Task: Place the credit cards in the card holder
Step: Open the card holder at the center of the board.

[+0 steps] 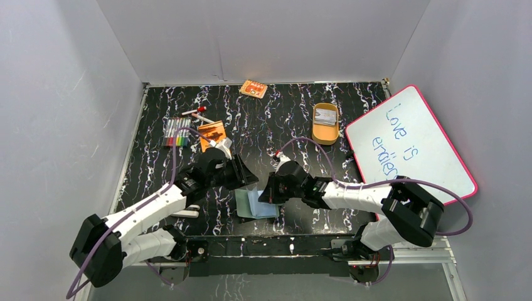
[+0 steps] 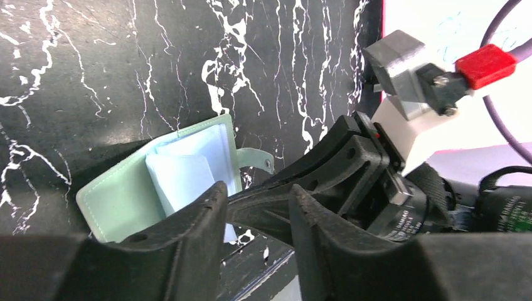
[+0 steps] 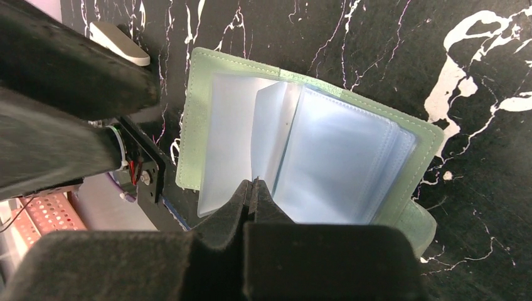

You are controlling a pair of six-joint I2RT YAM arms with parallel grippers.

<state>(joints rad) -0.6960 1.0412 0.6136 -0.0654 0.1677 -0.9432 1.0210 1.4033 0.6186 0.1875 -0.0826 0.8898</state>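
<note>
The sage-green card holder (image 1: 256, 204) lies open near the table's front edge, its pale blue-clear sleeves (image 3: 339, 163) fanned out. One sleeve stands upright, and my right gripper (image 3: 254, 184) is pinched shut on that sleeve's lower edge. My left gripper (image 2: 257, 204) hovers just behind the holder (image 2: 119, 197) with its fingers (image 2: 194, 238) apart and nothing between them. The holder's snap tab (image 2: 258, 158) sticks out to the side. Pale credit cards (image 1: 325, 115) lie in the tan tray at the back right, far from both grippers.
The tan oval tray (image 1: 325, 133) sits at the back right beside a whiteboard (image 1: 411, 144). An orange booklet (image 1: 211, 133), coloured markers (image 1: 176, 133) and an orange-and-white packet (image 1: 253, 88) lie toward the back left. Grey walls close in three sides.
</note>
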